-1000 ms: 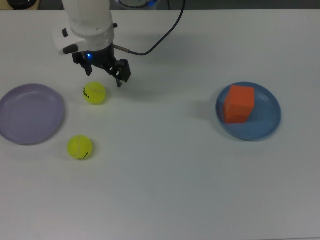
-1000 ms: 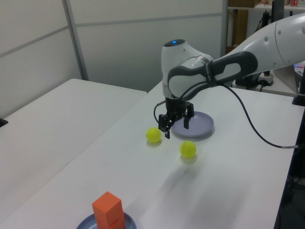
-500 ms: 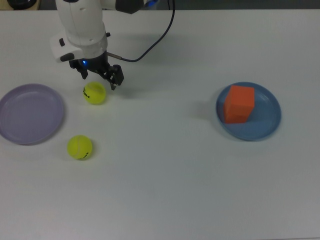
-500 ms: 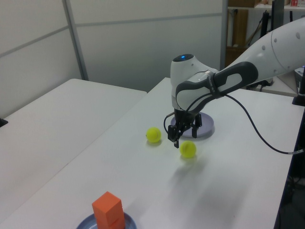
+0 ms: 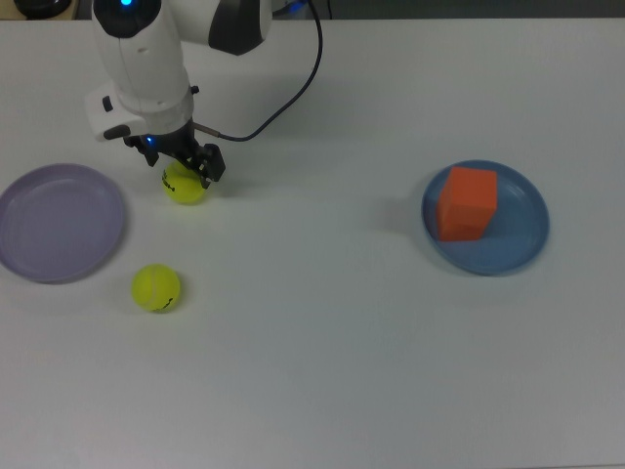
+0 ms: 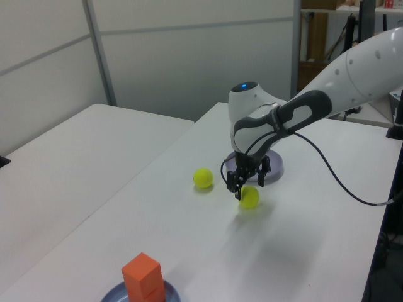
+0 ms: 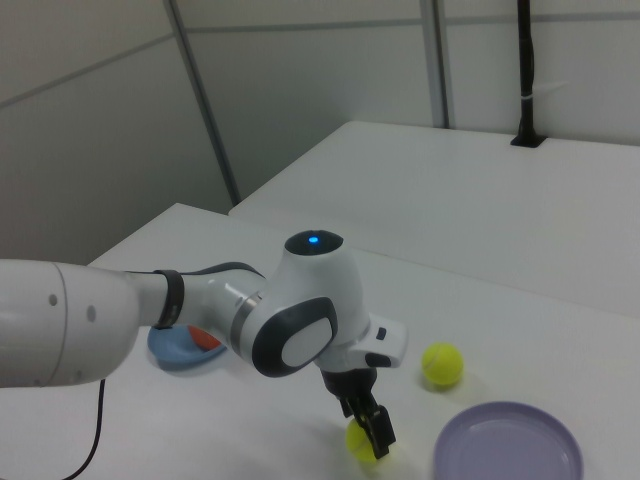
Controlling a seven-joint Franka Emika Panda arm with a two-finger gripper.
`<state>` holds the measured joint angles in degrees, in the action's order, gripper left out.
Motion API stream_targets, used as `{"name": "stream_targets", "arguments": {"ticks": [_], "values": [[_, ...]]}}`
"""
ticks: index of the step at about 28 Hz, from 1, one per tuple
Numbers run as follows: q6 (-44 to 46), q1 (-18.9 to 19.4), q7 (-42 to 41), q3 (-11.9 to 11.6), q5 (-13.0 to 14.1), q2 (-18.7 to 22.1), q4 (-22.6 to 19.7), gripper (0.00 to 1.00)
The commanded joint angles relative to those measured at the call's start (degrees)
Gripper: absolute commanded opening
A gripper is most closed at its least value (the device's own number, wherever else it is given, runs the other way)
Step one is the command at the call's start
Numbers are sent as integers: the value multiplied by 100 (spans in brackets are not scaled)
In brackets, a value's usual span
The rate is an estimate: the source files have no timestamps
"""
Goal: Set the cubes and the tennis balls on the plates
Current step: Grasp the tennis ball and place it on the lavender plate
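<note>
My gripper [image 5: 184, 168] is open, fingers straddling the ball [image 5: 185, 186] directly below; it sits on the table just right of the purple plate [image 5: 59, 223] in the top view

The white arm reaches in from the table's far edge in the top view, its wrist bent straight down, a blue light glowing on the top joint. The black tool [image 5: 184, 168] hangs low near the table's surface, fingers [image 6: 238, 188] spread apart and pointing downward, a black cable trailing behind.
</note>
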<state>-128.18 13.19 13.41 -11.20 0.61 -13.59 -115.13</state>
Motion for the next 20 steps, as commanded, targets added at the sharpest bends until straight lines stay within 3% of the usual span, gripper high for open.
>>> {"name": "stream_targets", "arguments": {"ticks": [1, 2, 3, 5, 7, 8, 15, 20], "values": [[-207, 26, -190, -58, 97, -126, -79, 100], [-207, 26, -190, -58, 106, -135, -79, 100], [-207, 26, -190, -58, 97, -135, -71, 93], [-207, 34, -190, -58, 106, -135, -71, 70], [-207, 35, -190, -58, 106, -126, -62, 33], [-242, 26, -181, -58, 115, -126, -53, 1], [-269, 26, -207, -136, 168, 49, 70, 0], [-251, 17, -366, -505, 176, 191, 403, 0]]}}
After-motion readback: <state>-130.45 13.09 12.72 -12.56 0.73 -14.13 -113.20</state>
